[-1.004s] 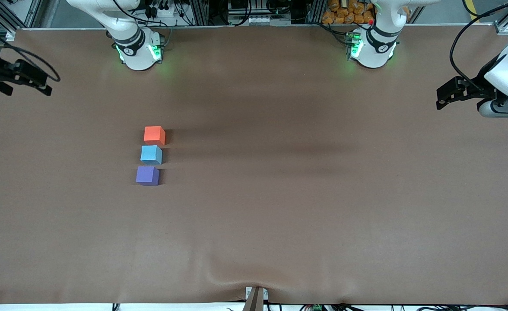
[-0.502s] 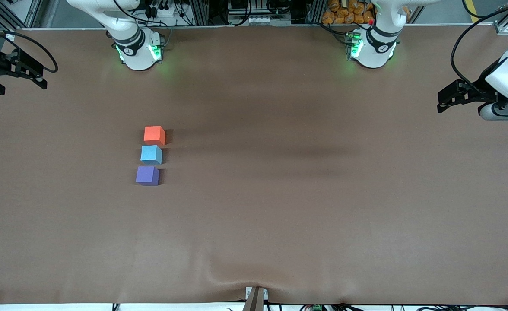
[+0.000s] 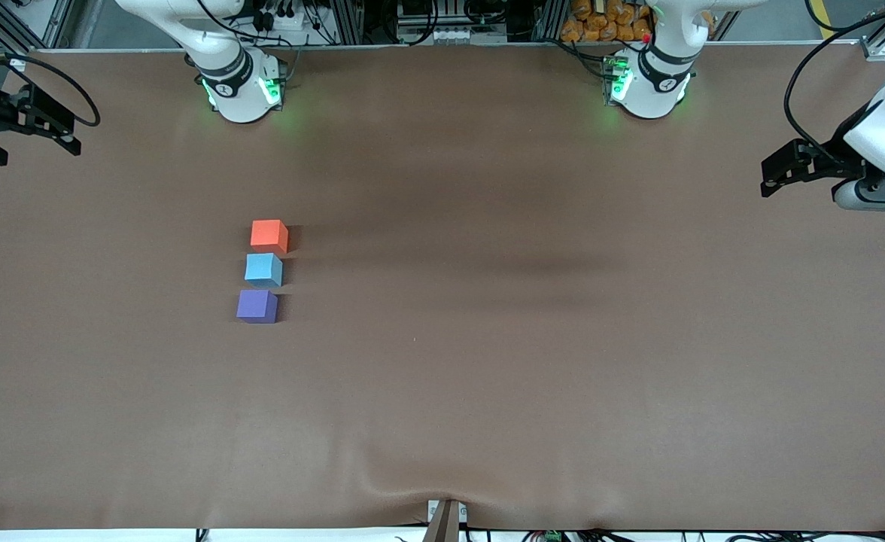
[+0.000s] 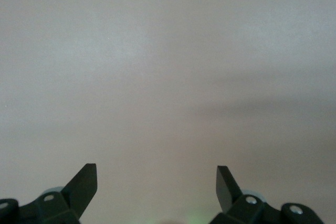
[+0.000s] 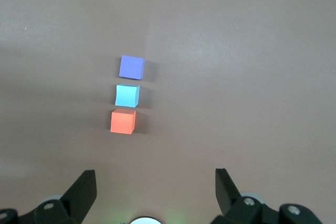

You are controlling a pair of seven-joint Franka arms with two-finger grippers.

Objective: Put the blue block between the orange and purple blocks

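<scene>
The blue block [image 3: 263, 269] sits on the brown surface [image 3: 533, 361], in a short straight row with the other two cubes. The orange block [image 3: 269, 235] lies just beside the blue block, farther from the front camera, and the purple block [image 3: 256, 306] lies just beside it, nearer to that camera, so the blue block is between them. Narrow gaps separate the three, and none is tilted. The row lies toward the right arm's end of the surface.

The right tool [image 3: 6, 128] hangs over the edge at that end, well apart from the blue block, its jaws spread wide and holding nothing; its wrist view shows the whole row between its fingers [image 5: 84, 190]. The left tool [image 3: 777, 167] waits over the left arm's end of the surface, well apart from the blue block, also wide and empty, with only bare surface under it.
</scene>
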